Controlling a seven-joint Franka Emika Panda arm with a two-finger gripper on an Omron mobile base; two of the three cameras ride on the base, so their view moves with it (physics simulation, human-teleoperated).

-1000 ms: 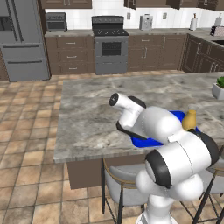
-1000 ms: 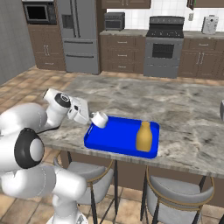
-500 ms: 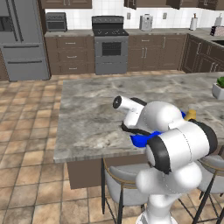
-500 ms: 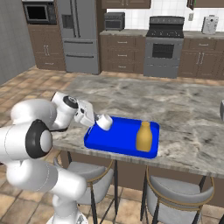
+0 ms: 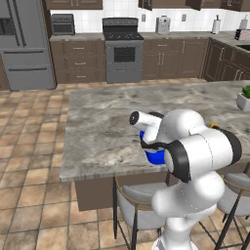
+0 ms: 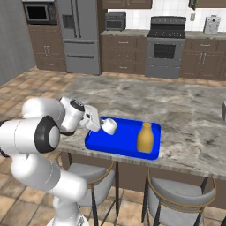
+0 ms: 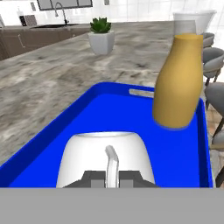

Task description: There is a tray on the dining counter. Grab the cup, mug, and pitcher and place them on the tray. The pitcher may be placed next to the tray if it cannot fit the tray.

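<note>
My gripper (image 6: 102,125) is shut on the handle of the white mug (image 6: 109,127). It holds the mug low over the left end of the blue tray (image 6: 128,145). In the hand view the mug (image 7: 105,153) fills the foreground above my gripper (image 7: 111,177), with tray floor (image 7: 131,113) all around it. Whether the mug touches the tray I cannot tell. The yellow-orange pitcher (image 6: 145,137) (image 7: 179,83) stands upright on the tray's right half. The tray lies near the front edge of the dining counter (image 6: 176,106) (image 5: 107,122). My arm hides most of the tray (image 5: 155,157) from the left. The cup is out of view.
A potted plant (image 7: 101,35) (image 5: 243,98) stands far along the counter. A pale see-through vessel (image 7: 193,22) sits behind the pitcher. Stools (image 6: 176,190) (image 5: 141,200) are tucked under the counter's front edge. Stove and fridge line the far wall.
The arm has carried the mug a little rightward and down, from the tray's left rim to over its left end. Pitcher and tray have not moved.
</note>
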